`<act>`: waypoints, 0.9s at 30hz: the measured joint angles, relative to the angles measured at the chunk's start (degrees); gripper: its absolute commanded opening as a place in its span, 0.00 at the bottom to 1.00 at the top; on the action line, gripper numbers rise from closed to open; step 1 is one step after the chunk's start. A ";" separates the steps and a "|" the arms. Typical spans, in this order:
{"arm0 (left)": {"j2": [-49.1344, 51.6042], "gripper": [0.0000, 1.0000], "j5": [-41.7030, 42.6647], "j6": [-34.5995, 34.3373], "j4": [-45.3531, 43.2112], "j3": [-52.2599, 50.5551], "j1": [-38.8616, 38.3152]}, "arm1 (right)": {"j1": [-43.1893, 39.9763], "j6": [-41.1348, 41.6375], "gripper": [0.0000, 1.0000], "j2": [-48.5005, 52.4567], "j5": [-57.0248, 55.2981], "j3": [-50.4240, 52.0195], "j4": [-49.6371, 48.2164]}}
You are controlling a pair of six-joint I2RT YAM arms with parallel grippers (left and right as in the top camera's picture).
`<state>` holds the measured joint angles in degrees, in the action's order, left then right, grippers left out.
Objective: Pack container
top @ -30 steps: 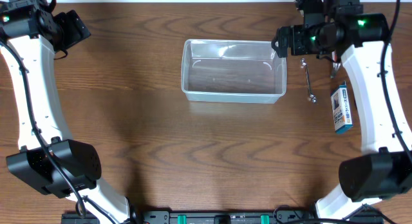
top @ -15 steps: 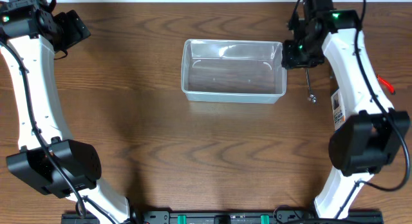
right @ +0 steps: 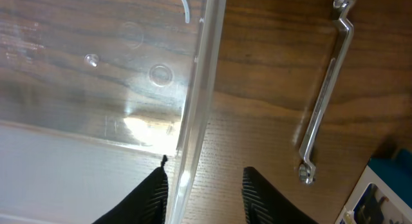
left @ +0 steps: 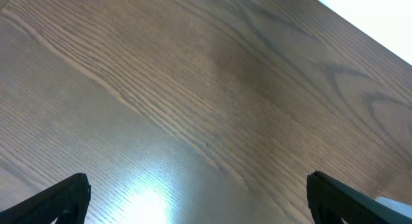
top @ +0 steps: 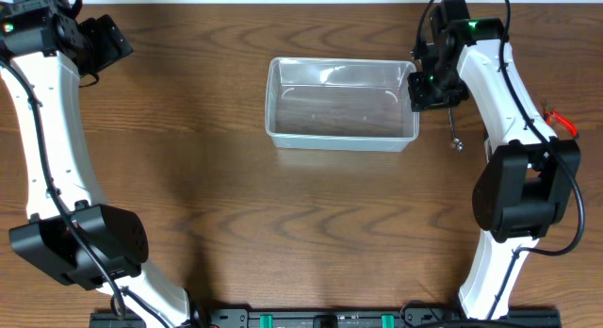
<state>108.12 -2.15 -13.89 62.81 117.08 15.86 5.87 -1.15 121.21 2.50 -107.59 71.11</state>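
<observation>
The left claw (left: 201, 201) is held far left of the container (top: 341, 139), near the back-left corner of the surface (top: 236, 224). In the left wrist view its fingertips (left: 61, 198) are spread wide, w/ only bare wood grain seen between them; nothing is held.

The container, clear plastic w/ rounded corners and a rim, is set upright at approx. the middle-back of the surface. No items are seen inside it; the wood shows through its floor.

At the container's right short side the right claw (right: 205, 198) is placed over the rim. It is spread, not clamped: in the right wrist view one finger (right: 151, 198) is seen on the inner side of the right wall and the other on the outer side, w/ a gap left beside the outer finger.

Just right of the container, a metal wrench (right: 325, 95) is laid flat on the surface, approx. parallel to the right wall and apart from it. Further right, a corner of a blue box (right: 380, 195) is seen. Furthest right of the container, a small red item (top: 563, 123) shows beside the right arm; its kind can't be told.
</observation>
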 measured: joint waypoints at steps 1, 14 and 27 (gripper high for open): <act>-0.02 0.98 0.00 0.00 0.00 0.00 0.00 | 0.00 -0.26 0.34 0.17 0.00 0.00 -0.11; 0.00 0.98 0.00 0.00 0.02 0.00 0.00 | 0.15 -0.98 0.22 0.31 0.02 0.26 -1.09; 0.00 0.98 0.00 0.00 0.00 0.00 0.00 | 0.15 -1.86 0.23 0.31 -0.24 0.46 -2.82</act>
<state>108.12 -2.15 -13.89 62.81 117.08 15.86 6.02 -3.01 121.51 2.26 -107.13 68.29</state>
